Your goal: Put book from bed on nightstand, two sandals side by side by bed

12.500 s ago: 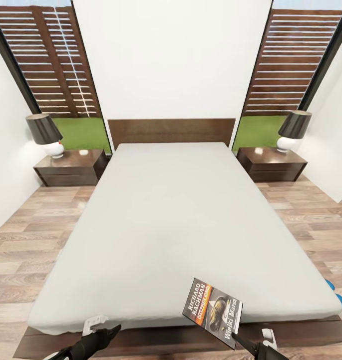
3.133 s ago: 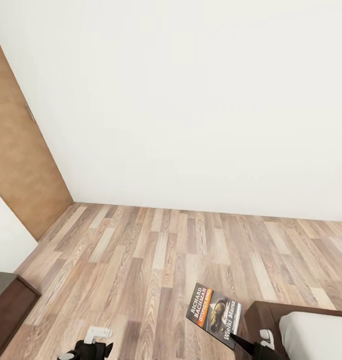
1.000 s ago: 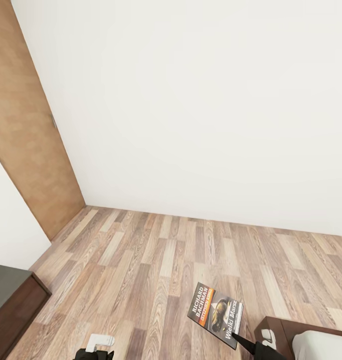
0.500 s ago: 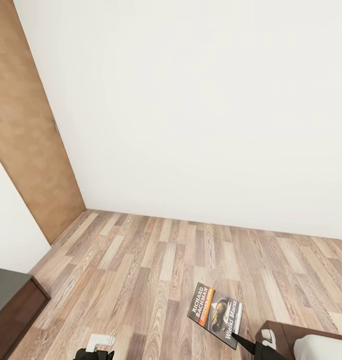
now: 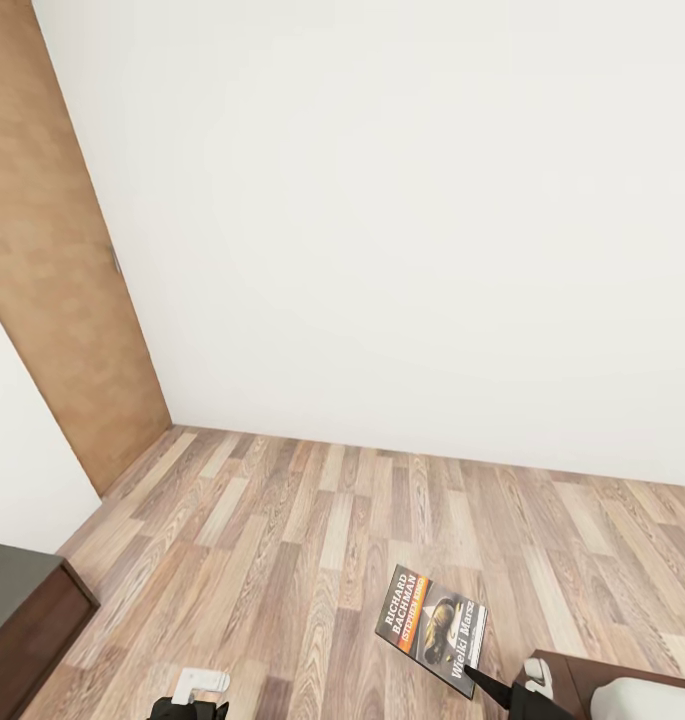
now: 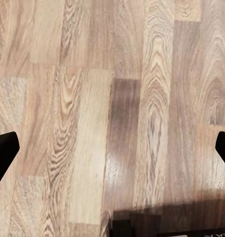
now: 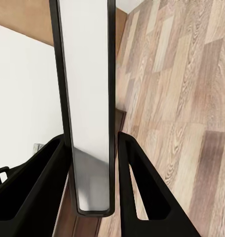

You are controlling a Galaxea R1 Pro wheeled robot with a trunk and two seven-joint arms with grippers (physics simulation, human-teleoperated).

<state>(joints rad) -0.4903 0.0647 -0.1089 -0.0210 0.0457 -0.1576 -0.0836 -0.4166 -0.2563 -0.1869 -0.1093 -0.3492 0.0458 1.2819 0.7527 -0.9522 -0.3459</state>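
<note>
The right claw (image 5: 474,684) is clamping the book (image 5: 429,626) by its lower corner, holding it above the floor (image 5: 312,520) beside the bed (image 5: 622,690) corner. The left claw (image 6: 112,148) is spread, holding nothing. Carrying the book level and driving smoothly should prevent slipping before reaching a nightstand.

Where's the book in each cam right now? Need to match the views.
Head view: the book is low, right of centre, cover up, held at its lower corner by the right gripper, above the wood plank floor.
Right wrist view: the book is seen edge-on as a pale upright strip between the two fingers.
Left wrist view: the book shows as a dark strip with some lettering at the bottom edge.
Shared landmark: the wood plank floor.
</note>
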